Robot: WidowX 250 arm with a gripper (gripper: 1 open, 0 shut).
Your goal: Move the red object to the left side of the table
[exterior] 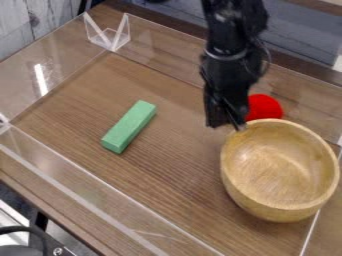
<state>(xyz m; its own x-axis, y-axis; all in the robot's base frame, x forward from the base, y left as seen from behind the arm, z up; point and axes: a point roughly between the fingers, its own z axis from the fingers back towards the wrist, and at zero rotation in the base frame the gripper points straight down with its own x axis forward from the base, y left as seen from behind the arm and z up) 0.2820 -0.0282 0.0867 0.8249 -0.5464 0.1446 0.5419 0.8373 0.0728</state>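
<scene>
Fruit first: the red object (265, 104) sits on the table (80, 95) toward the right side, just beside the far rim of the wooden bowl (279, 168) and seemingly touching it. Our gripper (222, 113) hangs just to its left, pointing straight down, its jaws closed with nothing between them; the fruit lies free beside it. We judge the grasp not yet made, so the step in hand is to open, centre over the fruit and come down squarely. It is small, round and glossy, so an off-centre pinch would probably squirt it away. The bowl rim crowds the near side, leaving little room for a finger there, and a nudge could shift the bowl. Further left lies a green block (128, 127), which we should carry over or around. Clear low walls (40, 72) border the tabletop.
</scene>
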